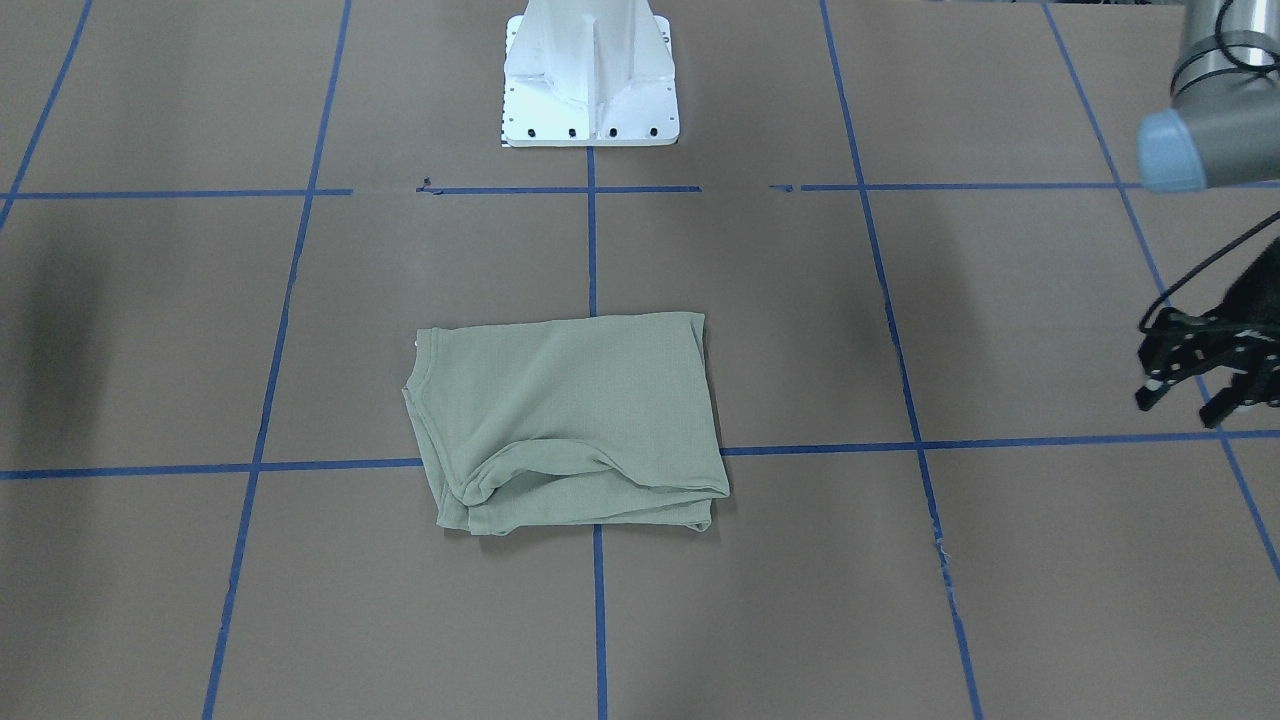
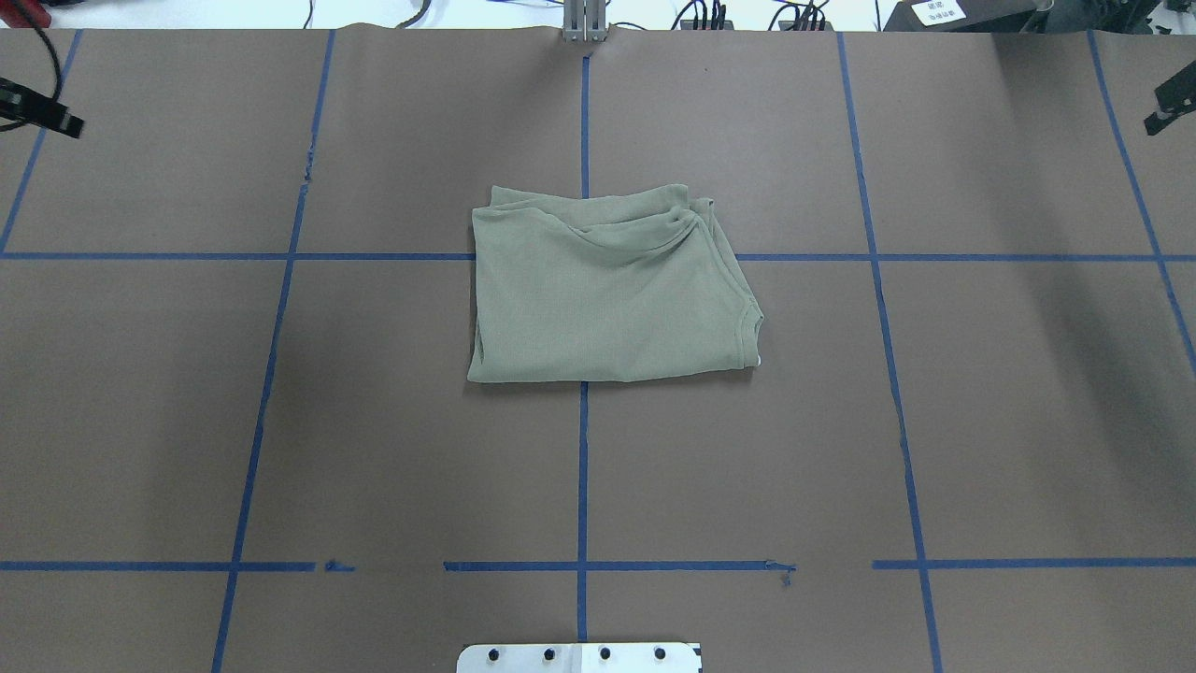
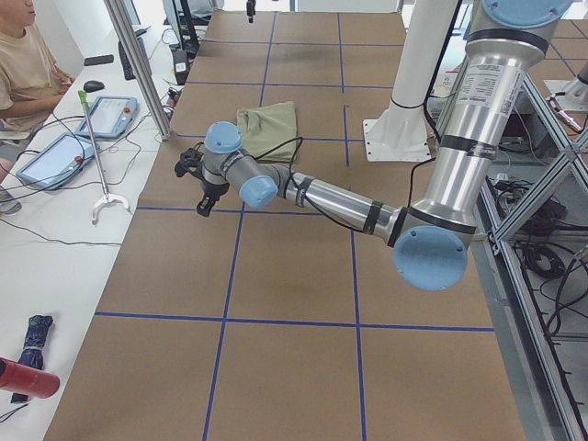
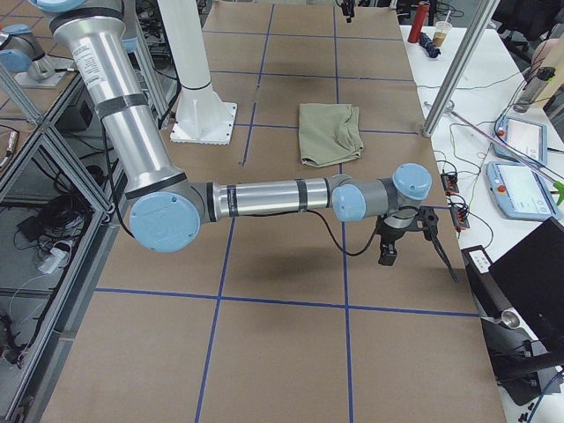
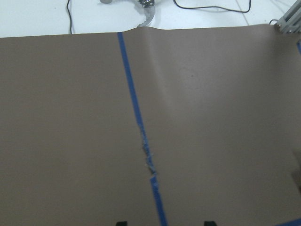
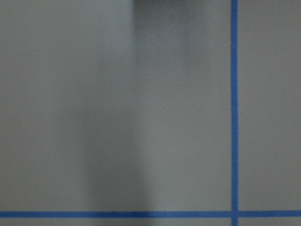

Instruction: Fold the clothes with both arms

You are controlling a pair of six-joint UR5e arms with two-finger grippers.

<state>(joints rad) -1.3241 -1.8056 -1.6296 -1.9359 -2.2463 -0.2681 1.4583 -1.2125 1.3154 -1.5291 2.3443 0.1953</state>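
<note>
- The shirt lies in the middle of the table, well away from every edge. It is already folded down to a rough rectangle, straight out from the white pedestal.
- It looks like a soft, light knit (nothing stiff in it), so I'd expect it to sag wherever it isn't held, and the stacked layers to slide over each other.
- The side of the bundle toward the operators' edge is lumpy, with loose layers bunched there. The side toward the robot looks like a cleaner fold.
- The neckline shows at the bundle's corner on the robot's right.
- If another fold is wanted, my guess is each gripper should pinch one corner of the same side, deep enough to catch all the layers, and both should lift together.
- The left gripper hangs near the table's left end with its fingers apart, holding nothing and well clear of the cloth.
- The right gripper is out toward the right end. Its fingers are wide apart.
</note>
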